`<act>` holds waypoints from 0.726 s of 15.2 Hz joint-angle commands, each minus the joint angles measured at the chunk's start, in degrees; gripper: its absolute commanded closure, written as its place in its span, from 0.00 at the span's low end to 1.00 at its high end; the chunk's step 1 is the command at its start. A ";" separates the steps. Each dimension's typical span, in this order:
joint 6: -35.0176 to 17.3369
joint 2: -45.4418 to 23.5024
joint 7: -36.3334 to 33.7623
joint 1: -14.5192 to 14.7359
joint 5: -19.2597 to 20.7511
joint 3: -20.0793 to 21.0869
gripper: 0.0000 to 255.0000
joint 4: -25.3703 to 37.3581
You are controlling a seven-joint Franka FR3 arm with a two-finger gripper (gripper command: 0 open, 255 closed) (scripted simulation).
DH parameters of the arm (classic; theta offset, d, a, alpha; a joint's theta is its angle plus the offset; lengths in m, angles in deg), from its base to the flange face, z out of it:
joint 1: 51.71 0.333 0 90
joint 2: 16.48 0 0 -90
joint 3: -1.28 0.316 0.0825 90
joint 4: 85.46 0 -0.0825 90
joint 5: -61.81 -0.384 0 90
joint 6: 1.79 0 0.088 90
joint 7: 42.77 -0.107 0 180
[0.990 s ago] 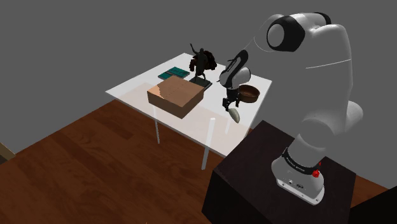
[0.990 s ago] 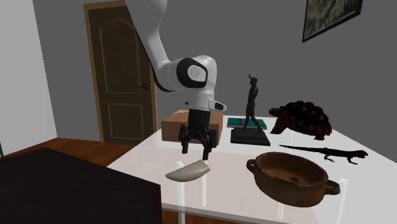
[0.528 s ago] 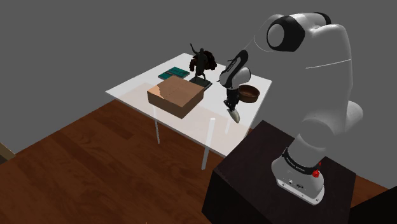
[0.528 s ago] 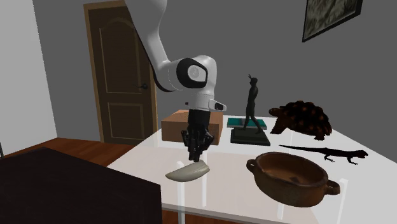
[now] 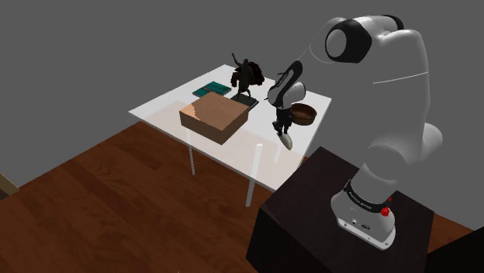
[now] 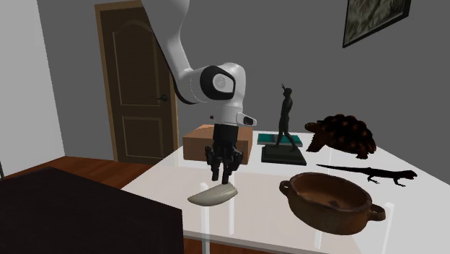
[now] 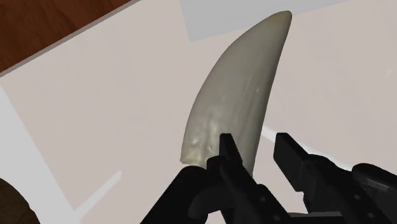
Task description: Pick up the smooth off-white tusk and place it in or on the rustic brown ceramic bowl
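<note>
Fingers parted, the black gripper [image 7: 256, 156] hovers over the curved off-white tusk [image 7: 235, 95], not yet lifted; the brown two-handled ceramic bowl [image 6: 339, 216] sits empty.

Curved off-white tusk [image 6: 213, 195] lying flat, brown two-handled bowl [image 6: 328, 215] — upright, nearby

Apparent end effector [image 6: 222, 177] twist above tusk [image 6: 213, 194]

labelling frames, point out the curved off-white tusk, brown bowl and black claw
curved off-white tusk [image 6: 213, 195], second exterior view, mid body
brown two-handled bowl [image 6: 333, 222], second exterior view, front wall
black two-finger claw [image 6: 221, 178], second exterior view, between its fingertips
</note>
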 commanded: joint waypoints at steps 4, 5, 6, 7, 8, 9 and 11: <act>-27.57 9.30 5.85 -11.58 -15.24 8.07 0.00 -21.08; -28.19 8.39 6.01 -11.85 -15.41 8.42 0.00 -20.78; -28.79 7.49 6.17 -12.10 -15.57 8.74 0.00 -20.46; -29.39 6.57 6.33 -12.34 -15.74 9.05 0.00 -20.13; -29.98 5.66 6.49 -12.56 -15.90 9.34 0.00 -19.79; -30.56 4.74 6.64 -12.78 -16.05 9.63 0.00 -19.44; -32.01 2.37 7.00 -13.30 -16.40 10.31 0.00 -18.47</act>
